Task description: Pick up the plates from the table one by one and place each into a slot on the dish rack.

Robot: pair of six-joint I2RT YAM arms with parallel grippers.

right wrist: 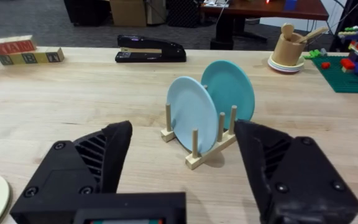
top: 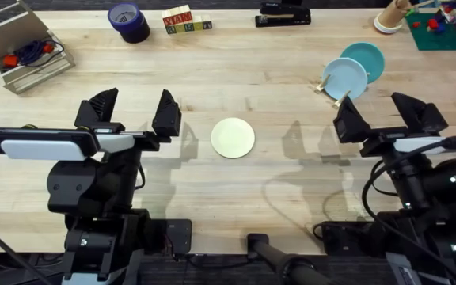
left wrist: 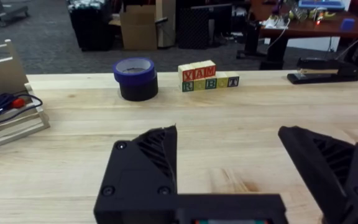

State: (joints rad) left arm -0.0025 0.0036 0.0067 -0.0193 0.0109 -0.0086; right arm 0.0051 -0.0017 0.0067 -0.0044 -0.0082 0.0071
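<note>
Wooden table [top: 291, 198] bears one cream plate [top: 233, 138], rack [right wrist: 199, 147] half-hidden by two plates; both jaws wide, empty

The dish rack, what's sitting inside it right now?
The dish rack holds two upright plates in neighbouring slots: a light blue plate in front and a teal plate behind it. The blue one covers part of the teal plate's face.

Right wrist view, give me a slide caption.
Open right end effector faces the dish rack holding light blue plate and teal plate.
</note>
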